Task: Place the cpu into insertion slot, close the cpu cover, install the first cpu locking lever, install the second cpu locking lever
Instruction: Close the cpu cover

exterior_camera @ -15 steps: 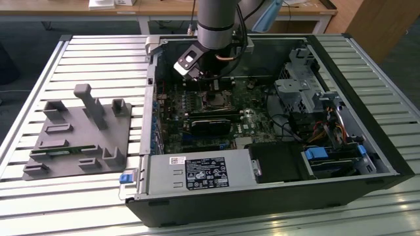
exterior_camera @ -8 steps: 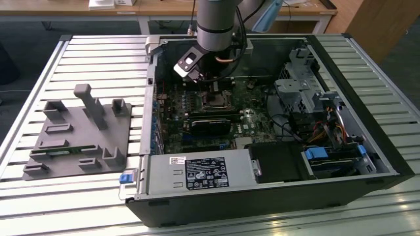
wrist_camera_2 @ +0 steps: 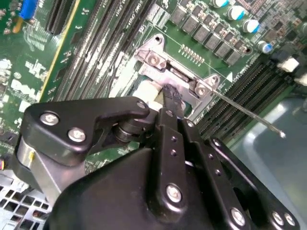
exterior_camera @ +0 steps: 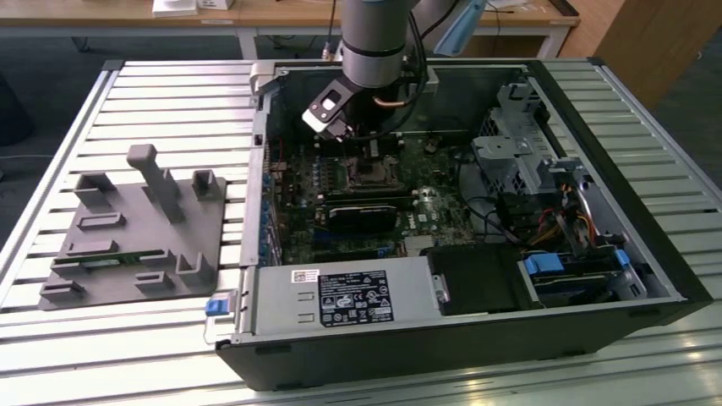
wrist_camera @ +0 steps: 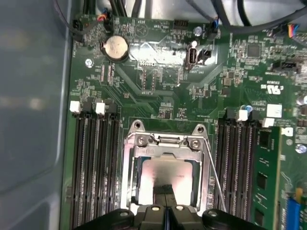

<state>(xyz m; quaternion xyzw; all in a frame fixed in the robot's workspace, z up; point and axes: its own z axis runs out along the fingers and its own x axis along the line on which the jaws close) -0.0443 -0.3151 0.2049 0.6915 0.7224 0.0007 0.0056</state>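
As the exterior view has it: gripper [exterior_camera: 376,145] hangs inside the open computer case [exterior_camera: 451,359], just above the insertion slot [exterior_camera: 369,173]; grey fixture [exterior_camera: 135,241] lies well apart on the slatted table [exterior_camera: 169,93]
First wrist view adds: cpu [wrist_camera: 165,175] seated in the slot; silvery face shines through the cut-out of the cpu cover [wrist_camera: 130,177], which lies flat over it
Second wrist view adds: thin locking lever [wrist_camera_2: 249,112] stands free, slanting off the board
Grip: fingers [wrist_camera_2: 165,120] pressed together, nothing between them; tips at the cover's rim
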